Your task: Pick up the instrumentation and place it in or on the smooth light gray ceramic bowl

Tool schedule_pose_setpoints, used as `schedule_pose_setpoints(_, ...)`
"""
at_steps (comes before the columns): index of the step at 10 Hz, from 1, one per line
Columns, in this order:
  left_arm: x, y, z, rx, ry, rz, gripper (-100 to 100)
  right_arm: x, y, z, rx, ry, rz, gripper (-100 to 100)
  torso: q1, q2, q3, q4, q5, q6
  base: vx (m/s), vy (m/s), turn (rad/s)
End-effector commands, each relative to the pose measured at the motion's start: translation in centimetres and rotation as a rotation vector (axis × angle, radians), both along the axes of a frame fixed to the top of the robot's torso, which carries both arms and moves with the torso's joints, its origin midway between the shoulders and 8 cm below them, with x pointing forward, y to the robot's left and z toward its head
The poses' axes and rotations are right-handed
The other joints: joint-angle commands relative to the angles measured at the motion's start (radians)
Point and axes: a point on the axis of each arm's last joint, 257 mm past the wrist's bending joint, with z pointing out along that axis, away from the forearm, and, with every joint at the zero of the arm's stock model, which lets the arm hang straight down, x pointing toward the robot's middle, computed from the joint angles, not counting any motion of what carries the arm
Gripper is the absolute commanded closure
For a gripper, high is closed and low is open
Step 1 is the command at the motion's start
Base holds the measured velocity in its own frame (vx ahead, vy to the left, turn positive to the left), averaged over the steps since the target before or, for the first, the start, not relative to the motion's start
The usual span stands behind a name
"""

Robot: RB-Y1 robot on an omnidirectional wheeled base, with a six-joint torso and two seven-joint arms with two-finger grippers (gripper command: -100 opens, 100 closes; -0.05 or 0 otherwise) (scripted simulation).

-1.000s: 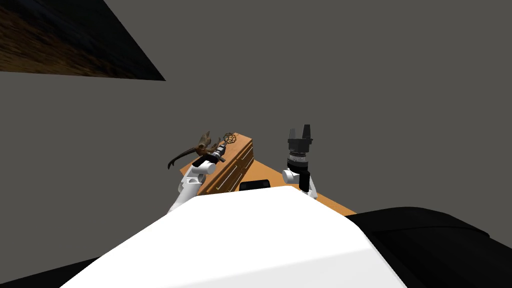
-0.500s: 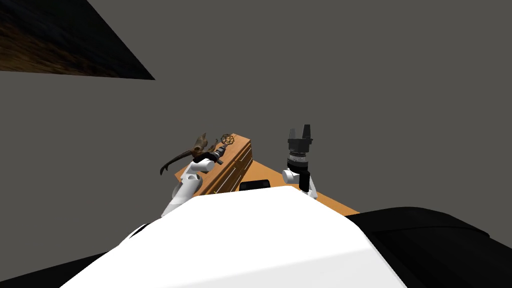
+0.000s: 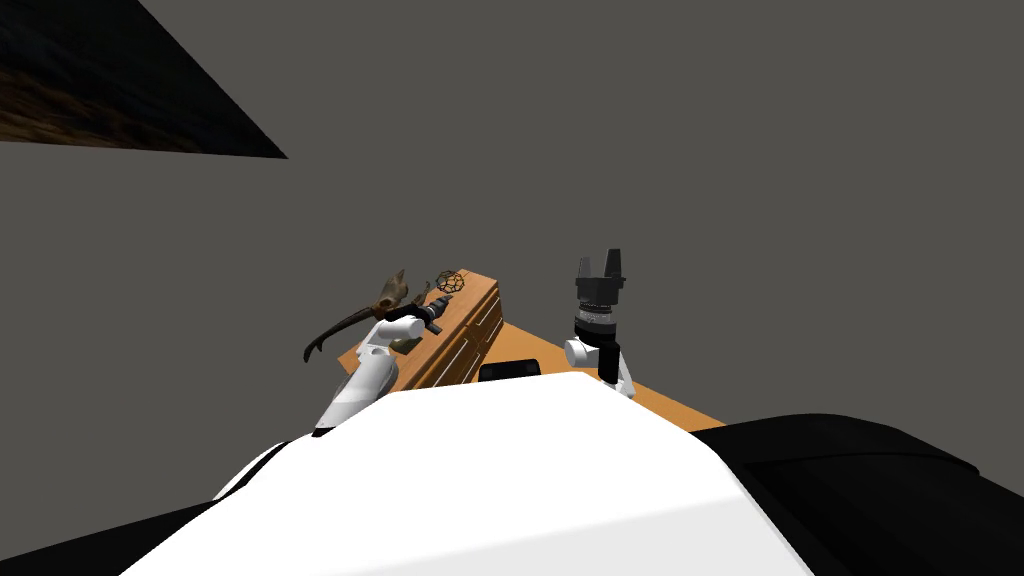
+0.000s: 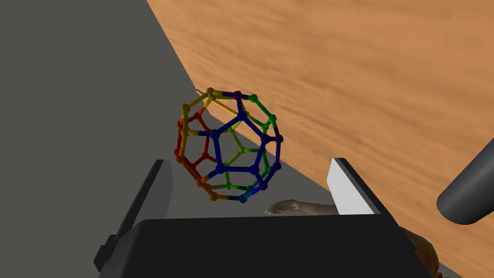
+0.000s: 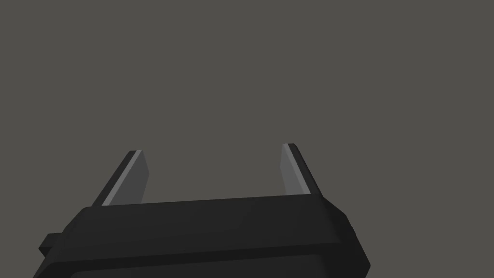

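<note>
Left pincer (image 4: 249,161) gaped empty before the ungrasped wire ball (image 4: 226,145) at mid-frame; pickup and bowl placement lay ahead.

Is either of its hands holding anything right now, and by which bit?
Nothing is held. The left gripper is open, the coloured wire ball ungripped ahead of it. The right gripper is open and empty.
</note>
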Motion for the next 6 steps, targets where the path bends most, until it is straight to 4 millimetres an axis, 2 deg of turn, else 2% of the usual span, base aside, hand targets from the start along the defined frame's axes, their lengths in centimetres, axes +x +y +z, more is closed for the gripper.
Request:
schedule_pose_setpoints(1, -0.2, 1.7, -1.2, 0.032, 0.061, 0.006, -100, 0.0, 0.0, 0.0, 0.0, 0.0, 0.0, 0, 0.0, 0.0, 0.0, 0.0, 0.0, 0.0, 0.034, -0.012, -0.083)
schedule_pose_setpoints(2, -0.6, 1.7, -1.8, 0.034, 0.089, 0.006, -100, 0.0, 0.0, 0.0, 0.0, 0.0, 0.0, 0, 0.0, -0.001, 0.0, 0.0, 0.0, 0.0, 0.038, -0.005, -0.072)
schedule_pose_setpoints(3, -0.7, 3.4, -2.4, 0.06, 0.129, 0.012, -100, 0.0, 0.0, 0.0, 0.0, 0.0, 0.0, 0, 0.0, -0.001, 0.0, 0.0, 0.0, 0.0, 0.048, -0.009, -0.103)
schedule_pose_setpoints(4, -1.3, 3.5, -3.1, 0.062, 0.161, 0.014, -100, 0.0, 0.0, 0.0, 0.0, 0.0, 0.0, 0, 0.0, -0.001, -0.001, 0.0, 0.0, 0.0, 0.043, -0.005, -0.044)
schedule_pose_setpoints(5, -1.5, 5.3, -3.8, 0.084, 0.205, 0.024, -100, 0.0, 0.0, 0.0, 0.0, 0.0, 0.0, 0, 0.0, -0.001, -0.001, 0.0, 0.0, 0.0, 0.045, -0.007, -0.087)
schedule_pose_setpoints(6, -2.1, 5.3, -4.4, 0.085, 0.234, 0.024, -100, 0.0, 0.0, 0.0, 0.0, 0.0, 0.0, 0, 0.0, -0.001, -0.001, 0.0, 0.0, 0.0, 0.036, -0.005, -0.045)
